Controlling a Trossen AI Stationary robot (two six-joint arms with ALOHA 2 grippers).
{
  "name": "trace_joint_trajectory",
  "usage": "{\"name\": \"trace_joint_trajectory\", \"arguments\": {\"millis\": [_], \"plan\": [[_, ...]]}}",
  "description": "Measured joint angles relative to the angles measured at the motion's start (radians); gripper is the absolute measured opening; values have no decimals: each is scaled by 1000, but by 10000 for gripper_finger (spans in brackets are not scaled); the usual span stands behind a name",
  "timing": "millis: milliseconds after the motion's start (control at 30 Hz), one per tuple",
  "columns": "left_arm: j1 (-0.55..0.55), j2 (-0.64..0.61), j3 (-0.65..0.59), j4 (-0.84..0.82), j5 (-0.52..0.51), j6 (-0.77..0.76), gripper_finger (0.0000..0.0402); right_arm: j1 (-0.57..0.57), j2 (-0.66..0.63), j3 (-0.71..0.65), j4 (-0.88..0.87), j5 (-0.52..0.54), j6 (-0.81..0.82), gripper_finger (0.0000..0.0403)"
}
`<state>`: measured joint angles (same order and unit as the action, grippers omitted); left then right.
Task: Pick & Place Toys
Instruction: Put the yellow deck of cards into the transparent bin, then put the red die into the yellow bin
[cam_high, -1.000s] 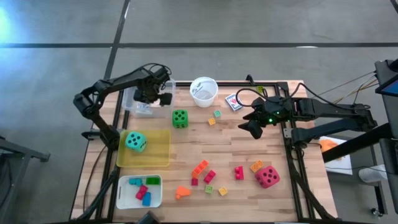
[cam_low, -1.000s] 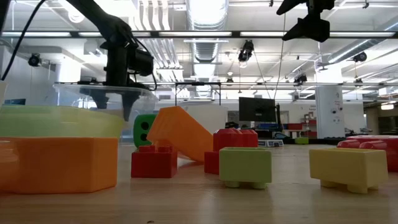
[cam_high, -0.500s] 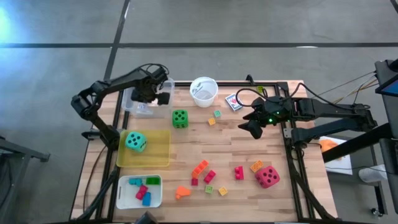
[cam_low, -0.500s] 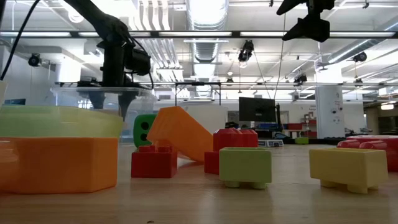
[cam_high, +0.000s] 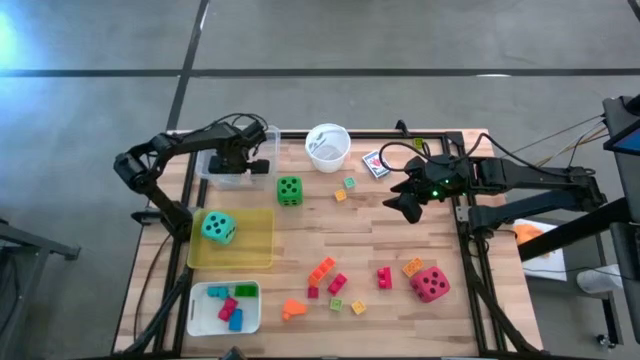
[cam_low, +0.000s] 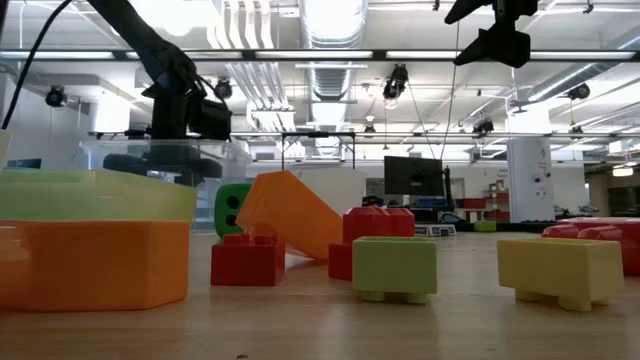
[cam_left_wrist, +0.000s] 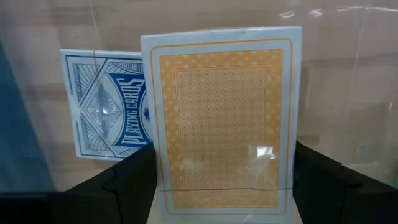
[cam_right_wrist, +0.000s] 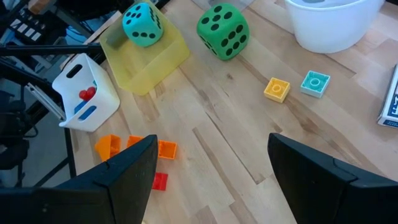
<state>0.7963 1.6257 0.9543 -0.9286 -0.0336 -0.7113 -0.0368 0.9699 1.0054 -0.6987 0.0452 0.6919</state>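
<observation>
Meanwhile, across the wooden table (cam_high: 380, 240), sorting by kind under way: teal die (cam_high: 219, 228) parked in the yellow tray (cam_high: 255, 250), green die (cam_high: 289, 189) and red die (cam_high: 430, 284) loose on the boards, awaiting pickup. At the far-left clear tray (cam_high: 207, 170), left gripper (cam_left_wrist: 224, 162) clamped wide across an orange card pack (cam_left_wrist: 224, 112), apparently to set it beside the blue card pack (cam_left_wrist: 106, 102) lying there. Right gripper (cam_high: 406, 208) hanging spread and empty above right-centre, seemingly waiting. Visible only from the left wrist: the 2 packs and the grip. From above and from the right wrist: another blue pack (cam_high: 375, 162) by the white cup (cam_high: 328, 147), plus scattered small blocks (cam_high: 330, 275).

Dark jointed arms (cam_high: 180, 145), black cables
</observation>
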Motion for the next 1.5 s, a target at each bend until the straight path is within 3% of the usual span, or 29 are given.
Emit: {"name": "trace_joint_trajectory", "arguments": {"millis": [433,800,1100,1500], "plan": [[0,0,-13,21,1,-4,288,0,0,0,0,0,5,297],[-1,0,-13,15,-18,0,385,0,-1,0,-1,0,4,297],[0,-21,3,-48,-22,6,390,0,-1,0,0,1,4,297],[-5,-190,80,-93,-25,22,391,-1,-1,0,0,9,18,297]]}}
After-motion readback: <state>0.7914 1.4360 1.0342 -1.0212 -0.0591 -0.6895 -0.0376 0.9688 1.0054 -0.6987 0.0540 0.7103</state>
